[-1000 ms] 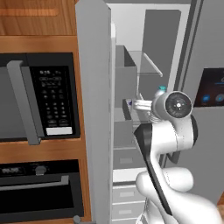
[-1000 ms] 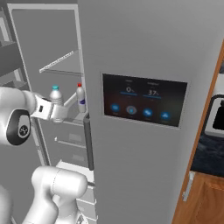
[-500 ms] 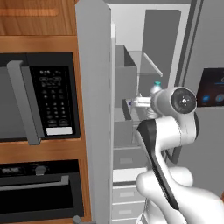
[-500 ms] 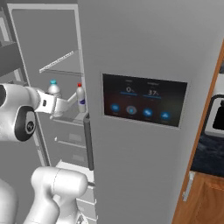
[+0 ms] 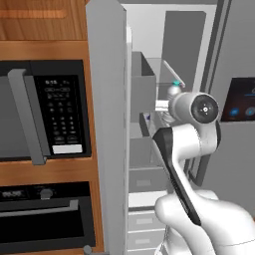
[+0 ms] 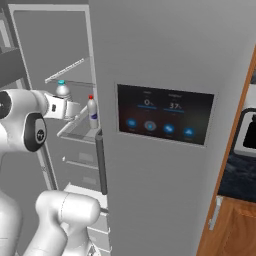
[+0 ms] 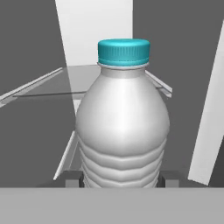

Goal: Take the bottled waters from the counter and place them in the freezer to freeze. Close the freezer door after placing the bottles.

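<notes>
Bottled water with a teal cap (image 7: 124, 118) was seen upright in the middle of the hand view, clamped low on its body between the two dark fingertips (image 7: 73, 178) of the gripper (image 7: 120, 180). In the right base view this bottle (image 6: 62, 89) was located at the upper left, in front of the open freezer (image 6: 55, 45). Just to its right, the whitish bottle with a red cap (image 6: 92, 113) was placed upright on a grey shelf inside. The freezer door (image 5: 108, 124) was seen open, left of centre in the left base view.
</notes>
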Robot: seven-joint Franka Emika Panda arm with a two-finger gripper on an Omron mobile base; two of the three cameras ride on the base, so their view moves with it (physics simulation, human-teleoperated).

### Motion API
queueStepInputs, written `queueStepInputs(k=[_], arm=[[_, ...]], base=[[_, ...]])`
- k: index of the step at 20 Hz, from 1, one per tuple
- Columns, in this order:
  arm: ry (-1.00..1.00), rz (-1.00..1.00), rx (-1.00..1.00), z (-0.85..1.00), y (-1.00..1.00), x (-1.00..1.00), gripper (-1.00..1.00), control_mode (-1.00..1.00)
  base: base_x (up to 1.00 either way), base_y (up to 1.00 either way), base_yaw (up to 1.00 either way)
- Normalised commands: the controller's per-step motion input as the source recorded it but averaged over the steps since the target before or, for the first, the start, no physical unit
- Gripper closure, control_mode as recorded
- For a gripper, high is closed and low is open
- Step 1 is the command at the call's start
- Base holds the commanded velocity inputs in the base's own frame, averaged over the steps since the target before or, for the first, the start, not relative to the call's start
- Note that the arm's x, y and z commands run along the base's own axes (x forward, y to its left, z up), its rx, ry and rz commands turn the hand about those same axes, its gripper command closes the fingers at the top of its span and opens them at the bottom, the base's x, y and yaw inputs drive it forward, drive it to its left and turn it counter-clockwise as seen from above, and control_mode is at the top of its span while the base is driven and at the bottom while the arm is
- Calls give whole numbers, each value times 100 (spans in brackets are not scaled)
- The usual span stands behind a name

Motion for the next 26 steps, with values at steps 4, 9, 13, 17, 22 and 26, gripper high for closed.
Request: queueStepInputs(k=[4,9,13,17,22,26], arm=[[0,0,0,60,5,8,100,-100],[0,0,0,32,21,21,100,-100],[0,0,-5,21,2,34,100,-100],[0,0,-8,0,0,38,100,-100],[0,0,-4,12,0,48,100,-100],[0,0,0,31,0,47,100,-100]], base=[[0,0,0],[0,0,0],[0,0,0],[0,0,0],[0,0,0],[0,0,0]])
